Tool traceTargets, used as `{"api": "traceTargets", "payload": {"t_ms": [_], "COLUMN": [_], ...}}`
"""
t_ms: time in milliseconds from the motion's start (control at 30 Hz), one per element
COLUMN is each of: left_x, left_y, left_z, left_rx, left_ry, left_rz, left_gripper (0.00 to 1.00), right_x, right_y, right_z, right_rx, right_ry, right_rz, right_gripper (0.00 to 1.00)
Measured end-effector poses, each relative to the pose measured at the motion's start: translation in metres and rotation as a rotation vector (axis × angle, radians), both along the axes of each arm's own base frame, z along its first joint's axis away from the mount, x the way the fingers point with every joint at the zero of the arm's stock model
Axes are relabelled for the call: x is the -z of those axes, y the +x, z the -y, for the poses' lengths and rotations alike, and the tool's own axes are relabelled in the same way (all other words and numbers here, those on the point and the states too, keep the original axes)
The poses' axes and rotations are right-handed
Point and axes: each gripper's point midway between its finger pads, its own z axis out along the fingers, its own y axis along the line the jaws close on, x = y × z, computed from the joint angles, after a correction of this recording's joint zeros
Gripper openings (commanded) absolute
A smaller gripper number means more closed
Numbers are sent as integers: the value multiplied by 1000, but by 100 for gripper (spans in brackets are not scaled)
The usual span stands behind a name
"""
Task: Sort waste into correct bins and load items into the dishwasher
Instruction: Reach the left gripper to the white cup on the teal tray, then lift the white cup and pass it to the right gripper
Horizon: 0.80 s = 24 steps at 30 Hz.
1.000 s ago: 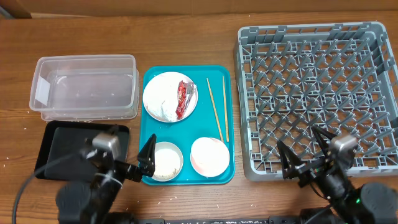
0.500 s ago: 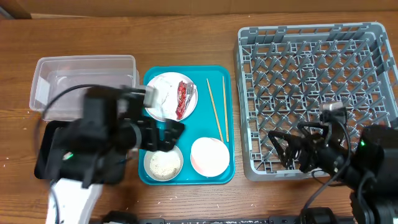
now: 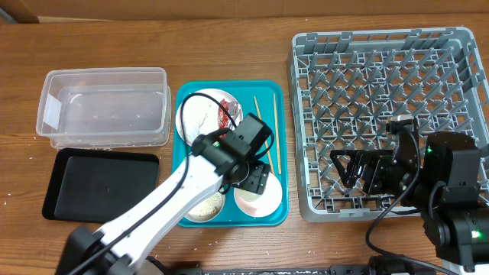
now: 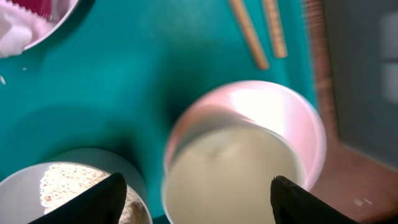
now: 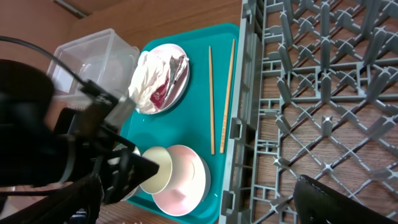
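Note:
My left gripper (image 3: 257,180) (image 4: 199,202) is open, its fingers on either side of a small white cup (image 4: 230,174) that stands in a whitish bowl (image 3: 263,200) (image 4: 298,118) on the teal tray. A second bowl (image 3: 202,205) (image 4: 62,193) beside it holds rice-like grains. The white plate (image 3: 200,114) (image 5: 158,78) carries the crumpled napkin (image 5: 146,74) and red wrapper (image 3: 224,114). The chopsticks (image 3: 275,141) (image 5: 211,99) lie on the tray's right side. My right gripper (image 3: 344,172) (image 5: 199,186) is open and empty above the grey dish rack's (image 3: 390,92) front left part.
The teal tray (image 3: 269,92) lies between the bins and the rack. The clear tub (image 3: 103,107) stands at the back left. The black tray (image 3: 103,183) lies in front of it. My left arm crosses the teal tray's front left corner.
My left arm has swung right from over the black tray to the bowl with the cup. My right arm has stayed over the rack's front.

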Motion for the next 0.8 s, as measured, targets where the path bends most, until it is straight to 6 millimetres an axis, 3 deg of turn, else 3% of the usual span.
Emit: {"api": "traceTargets", "payload": {"t_ms": [67,133,400,500,600,667,800], "left_x": [16,26,20,-19,-75,-110,-134], "left_y": [3,6,1,6,21,28,28], "left_z": [-4,-3,-7,-17,-29,-47,-70], "left_rx": [-22,-31,-47,-78,-112,-136,-156], "left_ry": [48,63,52,-23,-219,-387,-606], "left_rz": [-21,-30,-47,-3,80,125,89], "left_gripper": [48,6,4,4,4,4,4], "right_x": [0,0,0,0,-1,-5,-12], "right_y": [0,0,0,0,-1,-1,0], "right_z": [0,0,0,0,-2,-7,-14], "right_rx": [6,9,11,10,0,-22,-56], "right_ry": [6,9,10,11,21,43,77], "right_rz": [-6,-8,-8,-8,-8,2,28], "right_gripper": [100,100,100,100,97,97,97]}}
